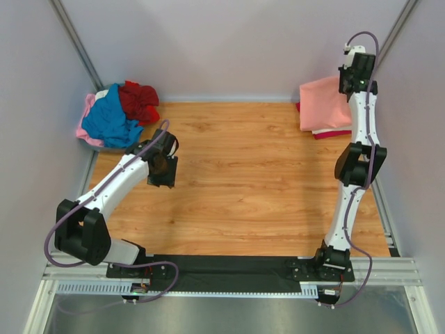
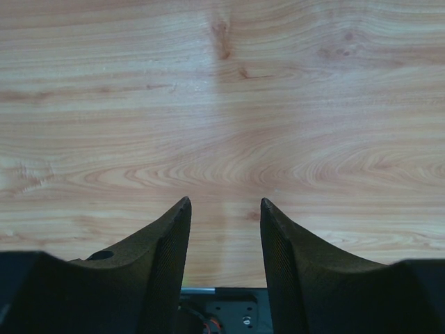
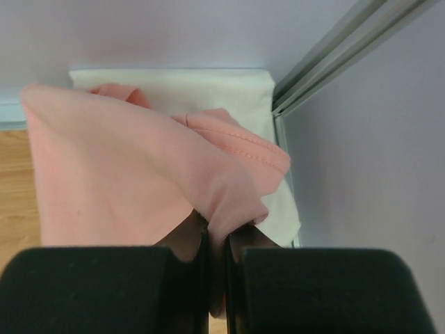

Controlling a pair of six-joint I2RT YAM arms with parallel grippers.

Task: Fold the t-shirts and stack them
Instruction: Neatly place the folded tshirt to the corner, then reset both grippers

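Note:
A folded salmon-pink t-shirt (image 1: 323,102) lies on the stack at the table's far right corner, over a cream shirt (image 3: 208,87) and a dark red one (image 1: 332,133). My right gripper (image 1: 356,83) is over that stack, shut on a fold of the salmon-pink shirt (image 3: 132,174). A heap of unfolded shirts sits at the far left: blue (image 1: 108,122), dark red (image 1: 139,101) and pale pink (image 1: 88,110). My left gripper (image 1: 161,170) hangs open and empty over bare wood (image 2: 222,125), right of that heap.
The wooden table (image 1: 243,181) is boxed in by grey walls on three sides, with aluminium posts (image 3: 334,52) at the back corners. A black base rail (image 1: 229,268) runs along the near edge.

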